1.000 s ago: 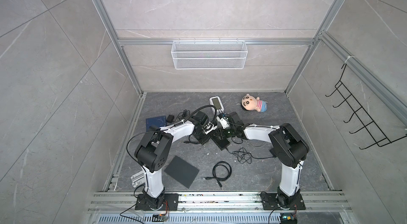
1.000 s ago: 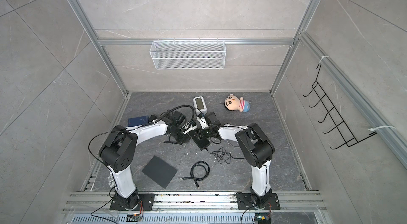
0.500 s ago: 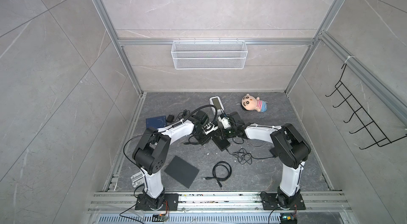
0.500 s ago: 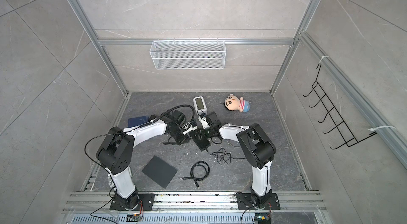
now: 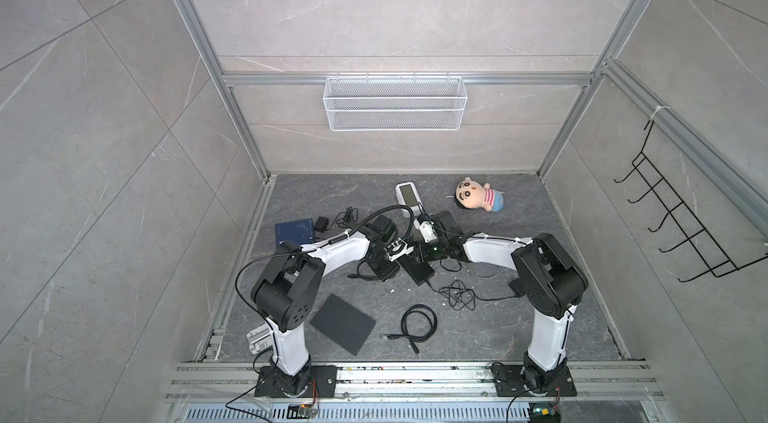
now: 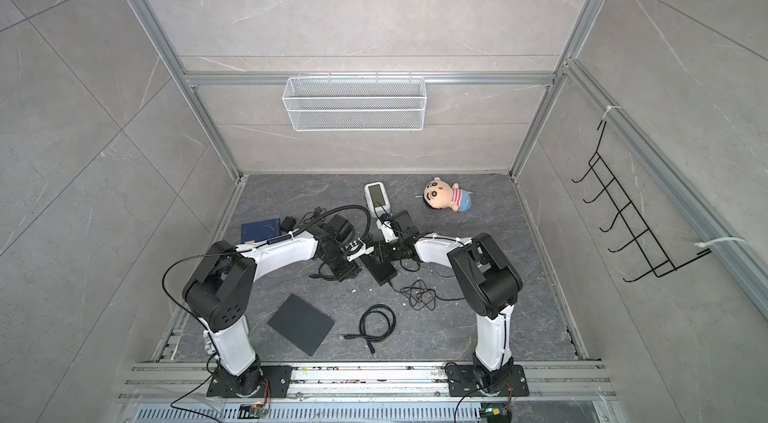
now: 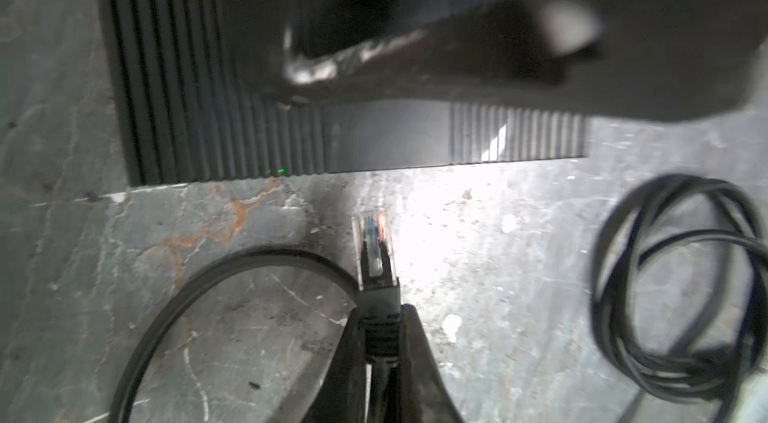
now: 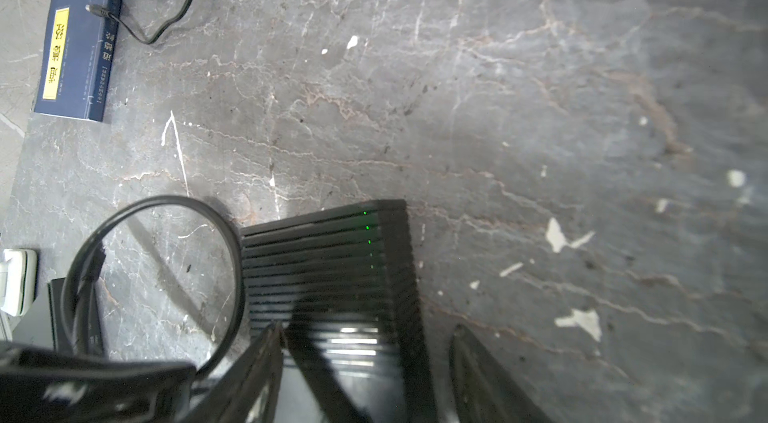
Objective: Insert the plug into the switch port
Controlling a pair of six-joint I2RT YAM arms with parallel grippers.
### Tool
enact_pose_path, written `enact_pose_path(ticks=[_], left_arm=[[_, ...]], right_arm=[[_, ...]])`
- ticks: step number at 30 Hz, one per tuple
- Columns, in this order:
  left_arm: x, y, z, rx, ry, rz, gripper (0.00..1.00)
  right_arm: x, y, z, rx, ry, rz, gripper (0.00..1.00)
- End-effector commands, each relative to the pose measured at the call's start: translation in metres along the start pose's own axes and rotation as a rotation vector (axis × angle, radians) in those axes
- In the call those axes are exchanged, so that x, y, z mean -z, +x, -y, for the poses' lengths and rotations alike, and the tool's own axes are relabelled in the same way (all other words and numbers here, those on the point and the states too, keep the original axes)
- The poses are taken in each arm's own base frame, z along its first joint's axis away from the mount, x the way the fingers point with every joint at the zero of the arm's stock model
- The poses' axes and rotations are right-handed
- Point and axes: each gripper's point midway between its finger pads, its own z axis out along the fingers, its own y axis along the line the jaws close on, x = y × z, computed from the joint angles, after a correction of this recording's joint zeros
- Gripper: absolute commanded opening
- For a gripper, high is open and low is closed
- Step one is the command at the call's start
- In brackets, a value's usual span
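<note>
The left hand (image 7: 382,312) pinches a network plug (image 7: 372,250) by its black boot, fingers narrowed tight around it. The plug's clear tip points at the side of a black ribbed switch (image 7: 386,138) but sits short of it, and a strip of bare desk (image 7: 478,234) shows between the two. The plug's black cable (image 7: 199,279) loops away beside it. The right hand (image 8: 368,329) straddles one end of the switch with its fingers (image 8: 469,354) spread wide. Desk shows between one finger and the switch's side. Small green lights (image 8: 366,227) glow along the switch's edge. In both top views the two hands meet at mid-desk. A coiled lead (image 5: 417,323), a dark mat (image 5: 343,323), a blue book (image 5: 293,230) and a doll (image 5: 478,197) lie scattered around them.
</note>
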Motion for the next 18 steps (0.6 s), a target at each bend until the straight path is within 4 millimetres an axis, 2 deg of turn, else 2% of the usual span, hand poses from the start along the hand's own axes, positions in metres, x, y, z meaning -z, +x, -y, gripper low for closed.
enact_pose_path(ticks=[1, 6, 12, 18], left_arm=[[-0.004, -0.006, -0.015, 0.025, -0.081, 0.016, 0.05], [-0.002, -0.017, -0.014, 0.034, -0.077, 0.071, 0.04], [0.003, -0.037, 0.003, 0.031, -0.026, 0.148, 0.04], [-0.009, -0.035, 0.008, 0.018, -0.021, 0.095, 0.04]], right_arm=[[-0.005, 0.056, 0.026, -0.09, 0.089, -0.172, 0.66], [-0.005, 0.056, 0.025, -0.095, 0.085, -0.171, 0.66], [-0.006, 0.057, 0.025, -0.097, 0.08, -0.175, 0.66], [-0.007, 0.057, 0.025, -0.101, 0.079, -0.174, 0.66]])
